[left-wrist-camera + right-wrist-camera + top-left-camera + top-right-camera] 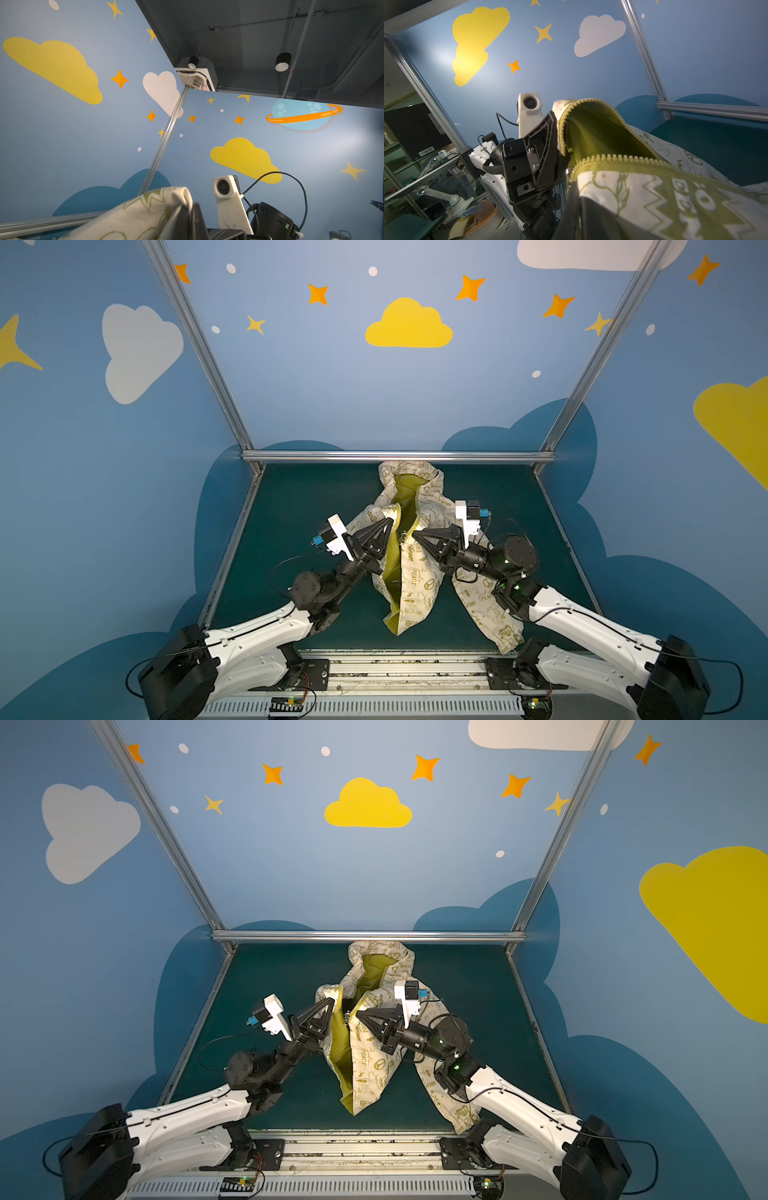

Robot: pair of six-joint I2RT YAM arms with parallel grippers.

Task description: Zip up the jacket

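In both top views I see the small hooded cream-white jacket (419,585) (374,1065), printed with olive-green cartoons and words. It lies in the middle of the dark green surface (291,506) (257,990), with its hood toward the far metal rail and its hem toward the arm bases. Its chest is pulled up between my two hands. The left hand (390,523) (331,1002) is clamped on the left front edge and the right hand (416,536) (359,1014) on the right front edge, their tips close together at the olive zipper (402,531). Toward the hood the two rows of teeth stand apart, showing lime-olive lining. One sleeve (498,626) trails under the right arm to the near edge.

In the left wrist view, a fold of the jacket (145,214) drapes over my left hand (196,216). Its black fingers are pressed together on the cloth. The white housing of the other wrist camera (225,188) sits just beyond.

In the right wrist view, the jacket (664,197) covers the right hand (576,207), which is closed with fabric in it. The left hand (550,124) pinches the far zipper edge, and the rows of teeth (612,158) spread open away from it.
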